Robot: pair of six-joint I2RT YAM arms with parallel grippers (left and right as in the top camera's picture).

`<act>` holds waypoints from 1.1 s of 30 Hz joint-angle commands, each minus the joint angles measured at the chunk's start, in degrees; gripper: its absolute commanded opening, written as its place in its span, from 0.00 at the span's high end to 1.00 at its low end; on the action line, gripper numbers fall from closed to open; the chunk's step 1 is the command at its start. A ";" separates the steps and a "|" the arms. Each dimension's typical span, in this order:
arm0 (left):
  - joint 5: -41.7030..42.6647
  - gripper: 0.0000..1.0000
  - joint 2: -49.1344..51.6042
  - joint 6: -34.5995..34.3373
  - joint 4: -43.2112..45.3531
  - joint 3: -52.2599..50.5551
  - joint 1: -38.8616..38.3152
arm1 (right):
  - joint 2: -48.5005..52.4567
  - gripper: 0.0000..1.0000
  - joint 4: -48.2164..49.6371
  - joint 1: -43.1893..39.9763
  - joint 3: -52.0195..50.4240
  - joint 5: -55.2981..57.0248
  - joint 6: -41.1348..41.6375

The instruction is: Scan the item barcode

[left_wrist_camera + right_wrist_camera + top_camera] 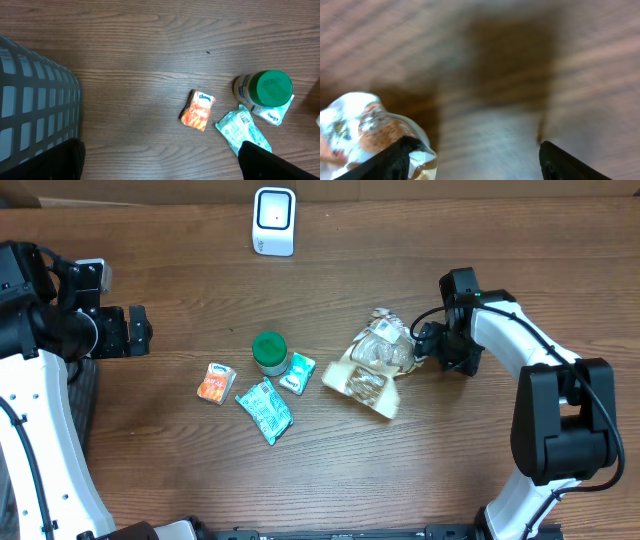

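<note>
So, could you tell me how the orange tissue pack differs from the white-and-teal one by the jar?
The orange tissue pack is orange with a white end; the white-and-teal pack is mostly white with teal. The orange tissue pack lies alone, apart from the other items; the white-and-teal pack touches the green-lidded jar. Both are small Kleenex packets lying flat.
</note>
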 commanded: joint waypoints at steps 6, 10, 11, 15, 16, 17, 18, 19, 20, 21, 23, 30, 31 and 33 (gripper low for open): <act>-0.15 0.00 0.46 1.46 0.09 0.59 0.24 | 0.24 0.16 11.82 0.35 -1.22 -15.80 -14.62; -0.15 0.00 0.46 1.46 0.07 0.59 0.24 | 0.24 0.12 14.05 0.35 -1.05 -18.78 -19.06; -0.15 0.01 0.46 1.46 0.07 0.59 0.24 | 0.24 0.12 13.94 0.35 -0.85 -19.61 -20.35; -0.15 0.00 0.46 1.46 0.07 0.59 0.24 | -0.09 0.13 11.87 0.33 0.81 -20.59 -21.31; -0.13 0.00 0.46 1.46 0.07 0.59 0.24 | -0.28 0.13 10.67 0.24 1.62 -20.59 -21.35; -0.15 0.00 0.46 1.46 0.09 0.59 0.24 | -0.50 0.13 9.49 0.17 2.40 -20.57 -21.42; -0.15 0.00 0.46 1.46 0.09 0.59 0.24 | -0.66 0.12 7.50 0.15 3.54 -20.59 -22.01; -0.15 0.00 0.46 1.46 0.07 0.59 0.24 | -0.79 0.12 5.44 0.13 4.59 -20.59 -22.01; -0.15 0.00 0.46 1.46 0.09 0.59 0.24 | -0.79 0.11 3.41 0.13 5.44 -20.63 -21.97; -0.15 0.00 0.46 1.46 0.07 0.59 0.24 | -0.79 0.11 1.03 0.13 6.21 -20.63 -21.97; -0.15 0.00 0.46 1.46 0.07 0.59 0.24 | -0.79 0.10 -3.19 0.13 6.56 -20.68 -21.97; -0.15 0.00 0.46 1.46 0.07 0.59 0.24 | -0.44 0.07 -10.45 0.15 4.59 -24.55 -21.99; -0.15 0.00 0.46 1.46 0.07 0.59 0.24 | -0.37 0.05 -10.54 0.15 4.04 -25.42 -22.01; -0.15 0.00 0.46 1.46 0.07 0.59 0.24 | -0.33 0.04 -10.23 0.15 2.16 -27.91 -22.40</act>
